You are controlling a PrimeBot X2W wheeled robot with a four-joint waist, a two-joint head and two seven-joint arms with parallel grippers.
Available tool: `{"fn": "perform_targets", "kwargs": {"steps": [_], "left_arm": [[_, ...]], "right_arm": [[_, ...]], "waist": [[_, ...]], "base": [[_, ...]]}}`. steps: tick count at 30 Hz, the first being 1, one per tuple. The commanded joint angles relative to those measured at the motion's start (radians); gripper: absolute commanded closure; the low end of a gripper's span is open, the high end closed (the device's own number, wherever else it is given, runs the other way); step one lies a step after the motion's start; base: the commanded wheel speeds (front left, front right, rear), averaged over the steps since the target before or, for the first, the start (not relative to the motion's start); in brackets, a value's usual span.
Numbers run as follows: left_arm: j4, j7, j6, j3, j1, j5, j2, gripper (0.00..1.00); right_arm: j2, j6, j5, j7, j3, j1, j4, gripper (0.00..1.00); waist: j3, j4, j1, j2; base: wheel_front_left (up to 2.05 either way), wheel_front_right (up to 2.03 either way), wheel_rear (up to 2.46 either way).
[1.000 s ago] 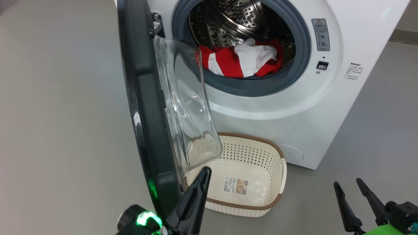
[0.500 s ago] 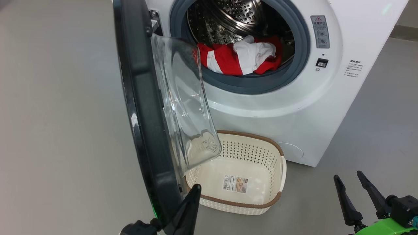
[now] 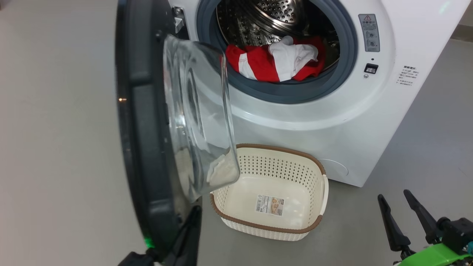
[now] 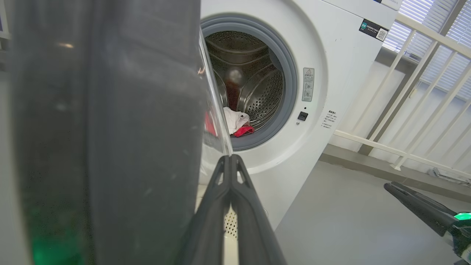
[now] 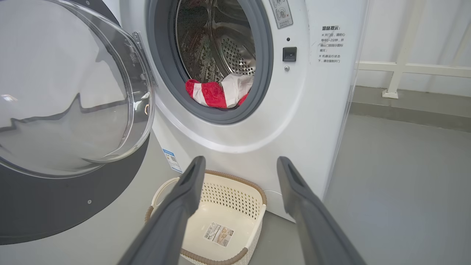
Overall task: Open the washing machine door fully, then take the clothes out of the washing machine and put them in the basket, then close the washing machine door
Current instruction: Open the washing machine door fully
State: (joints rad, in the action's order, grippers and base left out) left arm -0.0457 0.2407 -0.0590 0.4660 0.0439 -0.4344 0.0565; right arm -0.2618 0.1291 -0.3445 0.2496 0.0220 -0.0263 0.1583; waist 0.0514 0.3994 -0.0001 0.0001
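Note:
The washing machine (image 3: 317,111) stands with its door (image 3: 146,140) swung out to the left, glass bowl (image 3: 196,111) facing inward. Red and white clothes (image 3: 277,61) lie at the drum's front lip, also seen as clothes (image 5: 217,92). The cream basket (image 3: 281,149) sits on the floor below the opening, with just a label inside. My left gripper (image 3: 197,210) is shut on nothing, its tip by the door's inner lower edge; in the left wrist view the left gripper (image 4: 231,157) points along the door rim (image 4: 140,129). My right gripper (image 3: 393,195) is open at the lower right, aimed at the basket (image 5: 235,177).
Bare grey floor surrounds the machine on the left and right. A white railing (image 4: 404,92) and wall run behind the machine's right side. The open door overhangs the basket's left corner.
The door has swung further open to the left. My shut left gripper has moved left and lower along the door's inner side. The head camera has shifted slightly; the right gripper holds its place.

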Motion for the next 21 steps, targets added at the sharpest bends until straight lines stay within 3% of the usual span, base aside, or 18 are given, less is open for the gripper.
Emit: {"fn": "perform_targets", "kwargs": {"steps": [1, 11, 21], "left_arm": [[-0.021, 0.013, -0.023, -0.059, -0.010, -0.009, 0.016, 1.00], [-0.015, 0.019, -0.062, -0.189, -0.002, 0.000, 0.072, 1.00], [0.027, 0.021, -0.068, -0.339, -0.032, -0.010, 0.133, 1.00]], "right_arm": [[-0.026, 0.002, 0.013, 0.012, 0.025, 0.040, -0.029, 0.00], [-0.028, 0.002, 0.013, 0.012, 0.037, 0.059, -0.039, 0.00], [-0.033, 0.002, 0.008, 0.012, 0.060, 0.079, -0.043, 0.00]], "waist": [[0.001, 0.002, 0.0001, -0.0001], [0.014, 0.018, 0.0001, -0.0001], [0.032, 0.012, 0.0001, -0.0001]], "base": [[0.00, 0.00, 0.00], [0.00, 0.00, 0.00], [0.00, 0.00, 0.00]]}}
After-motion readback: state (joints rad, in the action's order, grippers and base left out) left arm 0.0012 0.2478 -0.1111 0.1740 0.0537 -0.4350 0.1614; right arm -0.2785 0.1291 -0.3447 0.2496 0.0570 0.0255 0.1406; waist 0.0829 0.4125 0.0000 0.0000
